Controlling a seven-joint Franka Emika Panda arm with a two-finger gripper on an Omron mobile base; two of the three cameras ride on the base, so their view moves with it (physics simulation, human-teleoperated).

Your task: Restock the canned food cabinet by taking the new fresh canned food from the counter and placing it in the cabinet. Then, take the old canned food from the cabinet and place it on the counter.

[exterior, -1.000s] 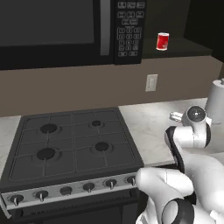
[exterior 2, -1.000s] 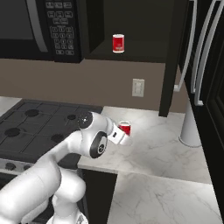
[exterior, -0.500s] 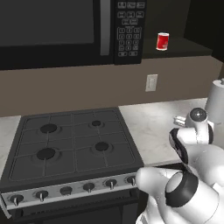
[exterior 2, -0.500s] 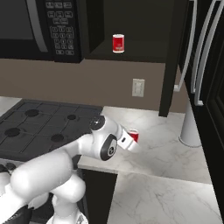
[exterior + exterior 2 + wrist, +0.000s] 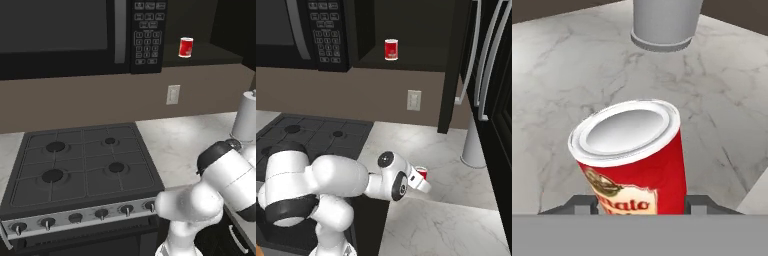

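Arm's swung lower since a second ago; gripper [image 5: 641, 202] now clamped on the tilted new can [image 5: 632, 157], held above the counter [image 5: 557, 75], straight ahead between its fingers.

2 rear base views share the counter [image 5: 185, 145]; hand view looks close.

The old canned food [image 5: 391, 49] stands on the shelf of the cabinet [image 5: 416, 30], to the right of the microwave [image 5: 306, 30]. Below the microwave lies the stovetop [image 5: 82, 167]; the counter [image 5: 456, 215] is to its right. Above the counter, the new fresh canned food [image 5: 632, 157] is held between the fingers of the gripper [image 5: 639, 205], before a cylinder [image 5: 664, 22].
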